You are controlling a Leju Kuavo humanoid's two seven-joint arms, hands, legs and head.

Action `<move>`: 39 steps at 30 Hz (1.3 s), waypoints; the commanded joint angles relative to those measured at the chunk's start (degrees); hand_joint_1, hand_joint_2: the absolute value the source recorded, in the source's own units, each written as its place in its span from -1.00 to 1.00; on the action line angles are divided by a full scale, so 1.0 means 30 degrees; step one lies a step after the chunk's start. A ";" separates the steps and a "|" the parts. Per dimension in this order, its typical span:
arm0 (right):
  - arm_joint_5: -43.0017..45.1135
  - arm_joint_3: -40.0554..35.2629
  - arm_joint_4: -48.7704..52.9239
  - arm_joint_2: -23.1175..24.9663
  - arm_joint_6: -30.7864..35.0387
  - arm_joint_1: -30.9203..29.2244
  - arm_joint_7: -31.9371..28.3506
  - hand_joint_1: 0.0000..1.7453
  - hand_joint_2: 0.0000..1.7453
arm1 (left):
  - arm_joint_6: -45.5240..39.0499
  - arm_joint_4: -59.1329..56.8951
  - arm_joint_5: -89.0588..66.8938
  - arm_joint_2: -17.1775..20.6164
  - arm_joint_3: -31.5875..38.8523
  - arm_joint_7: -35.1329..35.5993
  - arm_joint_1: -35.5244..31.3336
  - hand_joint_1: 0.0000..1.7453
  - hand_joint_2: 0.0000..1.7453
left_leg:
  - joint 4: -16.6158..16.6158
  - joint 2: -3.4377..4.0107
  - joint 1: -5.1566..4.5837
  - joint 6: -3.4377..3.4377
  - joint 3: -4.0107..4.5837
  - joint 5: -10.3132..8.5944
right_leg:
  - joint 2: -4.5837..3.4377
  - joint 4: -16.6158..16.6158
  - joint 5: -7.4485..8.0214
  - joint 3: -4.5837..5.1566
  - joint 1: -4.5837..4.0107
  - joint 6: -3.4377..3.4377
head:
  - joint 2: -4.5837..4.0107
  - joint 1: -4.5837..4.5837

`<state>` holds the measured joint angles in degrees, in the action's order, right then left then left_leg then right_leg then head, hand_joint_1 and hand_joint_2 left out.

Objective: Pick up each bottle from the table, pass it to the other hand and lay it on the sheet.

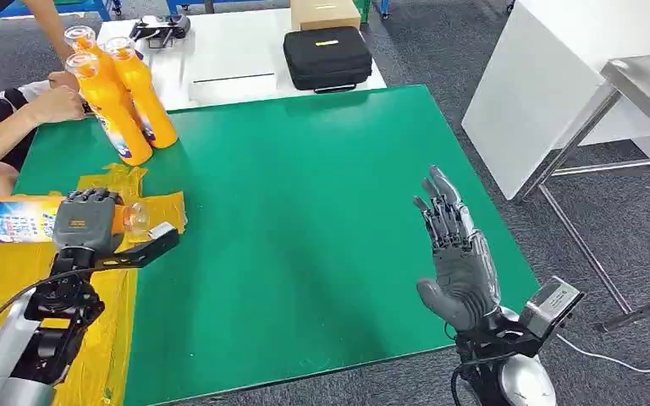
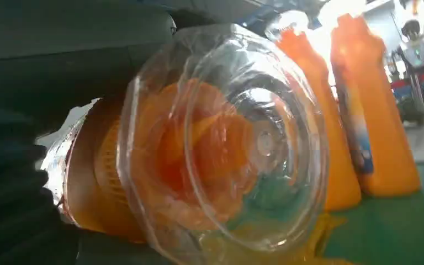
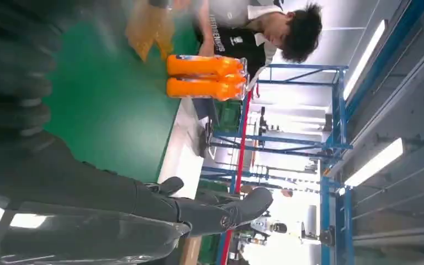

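A green worktop (image 1: 305,220) is seen from the head view, with a white table (image 1: 228,59) butted against its far edge. A yellow sheet (image 1: 110,338) is spread over the worktop's left end. On the white table a black case (image 1: 327,57) is set, with a cardboard box (image 1: 325,13) behind it. A person (image 1: 0,110) is seated at the far left corner, one hand rested beside three upright orange bottles (image 1: 127,101) that are grouped close together on the green surface. A fourth orange bottle (image 1: 17,220) is held on its side in the left hand (image 1: 87,222), fingers wrapped over its neck above the sheet; its clear cap (image 2: 226,149) is shown close in the left wrist view. The right hand (image 1: 455,245) is raised over the worktop's right part, fingers spread apart and nothing held.
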<state>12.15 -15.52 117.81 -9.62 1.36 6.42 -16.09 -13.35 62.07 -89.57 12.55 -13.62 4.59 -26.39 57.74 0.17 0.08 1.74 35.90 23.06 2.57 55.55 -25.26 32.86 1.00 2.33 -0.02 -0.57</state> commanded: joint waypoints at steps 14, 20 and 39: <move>-0.0734 0.0450 -0.0612 0.1174 -0.0739 0.0363 0.0807 -1.00 1.00 | -0.0610 -0.8122 0.1253 -0.1247 -0.1004 0.0533 -0.3197 -1.00 1.00 | -0.0020 -0.0043 0.0015 -0.0028 -0.0096 0.0029 | -0.0014 -0.0038 -0.0038 -0.0116 -0.0008 -0.0035 | 0.0000 0.0007; -0.1464 0.0691 -0.0695 0.1454 0.0098 -0.0112 0.1642 -1.00 1.00 | -0.0151 -0.7152 0.3687 -0.1830 -0.0018 -0.0427 -0.2571 -1.00 1.00 | -0.0011 -0.0015 0.0011 -0.0027 -0.0079 0.0032 | -0.0037 -0.0026 -0.0032 -0.0097 -0.0006 -0.0033 | 0.0000 0.0007; -0.2662 0.0851 -0.0273 0.1153 0.2133 0.0848 0.0862 -1.00 -1.00 | 0.1481 0.2488 1.7921 -0.3338 0.1985 -0.5615 0.1402 -1.00 1.00 | -0.0002 -0.0025 0.0014 -0.0027 -0.0101 0.0061 | -0.0043 -0.0032 -0.0057 -0.0133 -0.0006 -0.0036 | 0.0000 0.0007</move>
<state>6.27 -14.43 117.79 -6.14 4.74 7.56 -11.17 -13.22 47.61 -61.12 6.51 -12.17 -3.96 -29.51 57.75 0.13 0.07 1.74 35.91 23.06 2.60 55.54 -25.26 32.85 1.01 2.33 -0.02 -0.55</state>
